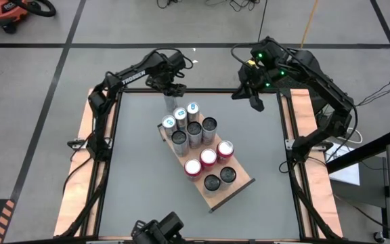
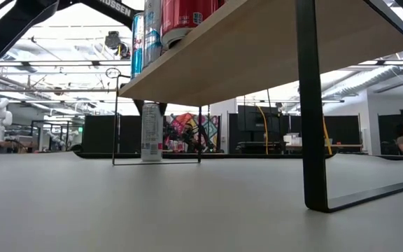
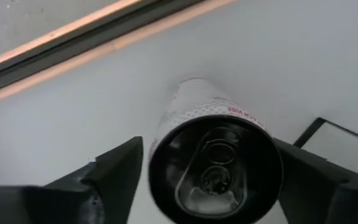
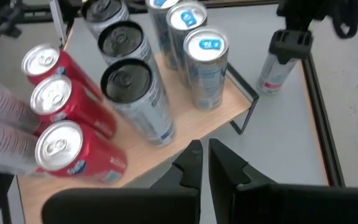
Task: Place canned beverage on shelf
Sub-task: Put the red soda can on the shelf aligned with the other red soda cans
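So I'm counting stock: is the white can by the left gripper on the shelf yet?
Not yet. The white can stands upright on the table beyond the shelf, between the left gripper's fingers.

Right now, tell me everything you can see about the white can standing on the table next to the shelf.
The white can is slim and tall, seemingly metal, with a dark top, unopened pull tab and small red lettering. It stands upright on the grey table, just off the shelf at its far end. The left gripper straddles it, fingers open on either side, not visibly touching.

White "TROSSEN" lettering ran along my left arm (image 1: 133,71), small red print on the white can (image 3: 213,155) between my fingers stayed unreadable, other cans' labels too small to read
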You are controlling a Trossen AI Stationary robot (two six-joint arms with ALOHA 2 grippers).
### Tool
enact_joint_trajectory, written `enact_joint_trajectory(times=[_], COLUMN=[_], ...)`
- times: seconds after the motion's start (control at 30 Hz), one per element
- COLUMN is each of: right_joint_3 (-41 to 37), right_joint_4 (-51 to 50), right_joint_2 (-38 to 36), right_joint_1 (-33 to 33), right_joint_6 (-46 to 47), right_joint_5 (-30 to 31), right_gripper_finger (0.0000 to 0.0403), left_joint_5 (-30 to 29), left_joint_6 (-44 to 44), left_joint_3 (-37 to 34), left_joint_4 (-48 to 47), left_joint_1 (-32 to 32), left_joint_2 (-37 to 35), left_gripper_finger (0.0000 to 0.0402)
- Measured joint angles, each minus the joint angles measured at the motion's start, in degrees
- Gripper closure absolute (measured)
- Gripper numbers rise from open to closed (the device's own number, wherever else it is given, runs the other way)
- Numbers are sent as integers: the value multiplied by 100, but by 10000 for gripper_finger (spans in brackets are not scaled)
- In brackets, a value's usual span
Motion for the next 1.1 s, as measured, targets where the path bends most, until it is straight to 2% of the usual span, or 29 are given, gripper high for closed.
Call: enact_joint_trajectory(times=[0.23,0.57,1.0,1.1], right_joint_3=[0,0,0,0], right_joint_4=[291,324,712,958], right_joint_2=[11,11,11,11], right_joint_1=[0,0,248,470], right_joint_6=[325,750,1797,2002], right_joint_5=[1,3,18,265], right_gripper_finger=[403,403,403,403], left_joint_5=[106,101,90,74], left_joint_6=[91,-23,-993,-1290], left_joint_3=[0,0,0,0], left_joint_4=[27,-17,-8,14], left_joint_1=[4,4,-452,-697], left_joint_2=[33,-633,-2391,-2718], left_gripper_finger=[160,160,156,156])
